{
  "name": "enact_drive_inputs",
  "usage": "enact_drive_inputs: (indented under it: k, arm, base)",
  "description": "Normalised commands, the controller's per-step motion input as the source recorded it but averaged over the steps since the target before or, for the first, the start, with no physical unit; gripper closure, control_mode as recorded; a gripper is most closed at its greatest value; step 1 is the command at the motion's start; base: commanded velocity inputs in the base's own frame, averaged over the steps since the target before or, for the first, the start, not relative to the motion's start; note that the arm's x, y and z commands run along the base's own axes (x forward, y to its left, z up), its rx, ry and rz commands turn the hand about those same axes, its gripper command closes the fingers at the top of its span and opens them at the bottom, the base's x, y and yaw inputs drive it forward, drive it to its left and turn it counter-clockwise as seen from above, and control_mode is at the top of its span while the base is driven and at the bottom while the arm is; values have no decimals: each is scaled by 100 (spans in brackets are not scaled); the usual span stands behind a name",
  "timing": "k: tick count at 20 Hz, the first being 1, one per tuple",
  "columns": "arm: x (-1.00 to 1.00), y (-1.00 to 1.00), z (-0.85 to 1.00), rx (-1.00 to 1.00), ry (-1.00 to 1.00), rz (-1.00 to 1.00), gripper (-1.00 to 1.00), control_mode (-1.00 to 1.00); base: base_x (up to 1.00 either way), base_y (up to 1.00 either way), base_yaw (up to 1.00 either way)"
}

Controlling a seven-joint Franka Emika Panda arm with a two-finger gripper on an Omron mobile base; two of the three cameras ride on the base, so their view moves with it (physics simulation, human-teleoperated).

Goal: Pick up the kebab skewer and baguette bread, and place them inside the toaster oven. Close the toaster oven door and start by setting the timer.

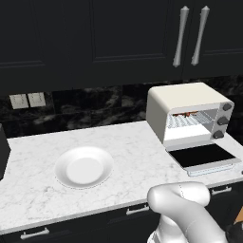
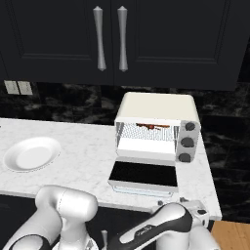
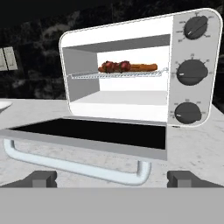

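While facing the oven from low and close in the hand view, looks straight into its lit cavity. Sits on the white marble table, cream-white, boxy, against a black stone backsplash. Door dropped fully down, dark glass lying flat toward the camera, pale bar handle curving along its front edge. On the wire rack inside, toward the back: skewer with dark red chunks at left, baguette orange-brown, stretching right from it; cannot tell whether touching. Three dark knobs stacked down the oven's right panel. Jaws spread wide, gripping nothing, dark tips at the bottom corners of the hand view, gripper just in front of the handle and apart from it. In the left base view, white plate bare on the table, well left of the oven. Two pale wall outlets on the backsplash at far left. Above, black cabinets with two silver handles.
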Motion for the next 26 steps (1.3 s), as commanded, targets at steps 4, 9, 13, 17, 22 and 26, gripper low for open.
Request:
enact_drive_inputs:
  k: [4, 9, 13, 17, 22, 26]
  arm:
    - [10, 0, -23, 0, -1, 0, -100, -100]
    - [22, 0, -12, 0, 0, 0, -100, -100]
    - [20, 0, -5, 0, 0, 0, -100, -100]
    - [10, -4, -22, 0, -2, 0, -100, -100]
    - [12, -14, -22, 0, -3, 0, -100, -100]
    - [13, -1, -21, 0, -2, 0, -100, -100]
  base:
    - [0, 0, 0]
    - [0, 0, 0]
    - [0, 0, 0]
    - [0, 0, 0]
    - [0, 0, 0]
    - [0, 0, 0]
